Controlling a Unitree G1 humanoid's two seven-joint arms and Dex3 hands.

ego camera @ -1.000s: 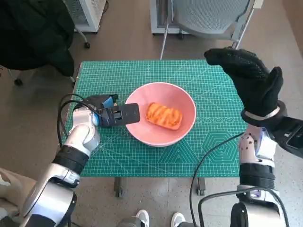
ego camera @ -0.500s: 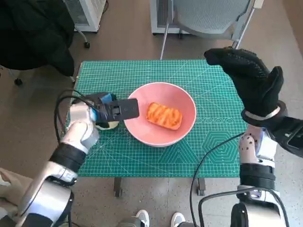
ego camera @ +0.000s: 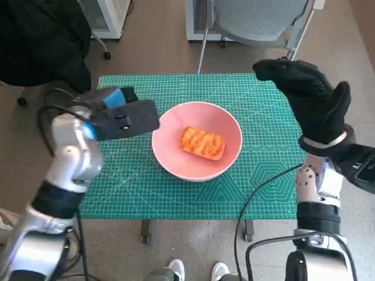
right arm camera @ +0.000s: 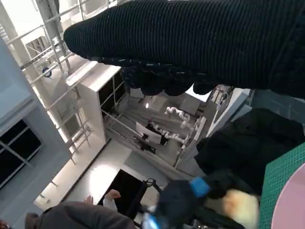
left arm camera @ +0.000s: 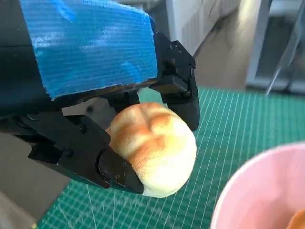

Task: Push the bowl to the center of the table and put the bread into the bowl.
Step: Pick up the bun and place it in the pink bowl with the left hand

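Observation:
A pink bowl (ego camera: 202, 167) stands near the middle of the green mat and holds an orange striped bread (ego camera: 203, 143). My left hand (ego camera: 120, 117) hovers above the mat just left of the bowl. In the left wrist view its black fingers (left arm camera: 86, 148) grip a round pale bread roll (left arm camera: 155, 150) beside the bowl's pink rim (left arm camera: 257, 191). From the head view the roll is hidden under the hand. My right hand (ego camera: 310, 99) is raised high over the mat's right side, fingers extended, holding nothing. The right wrist view also catches the left hand (right arm camera: 183, 200) with the roll (right arm camera: 240, 205).
The green cutting mat (ego camera: 269, 175) covers the small table. A grey chair (ego camera: 258, 23) stands beyond the far edge, a black coat (ego camera: 41, 41) at the back left. A person (right arm camera: 81, 217) shows in the right wrist view. Shoes (ego camera: 196, 270) show below the front edge.
My left hand has lifted off the mat with the roll and risen up and back to the left of the bowl. The right hand, bowl and orange bread have not moved.

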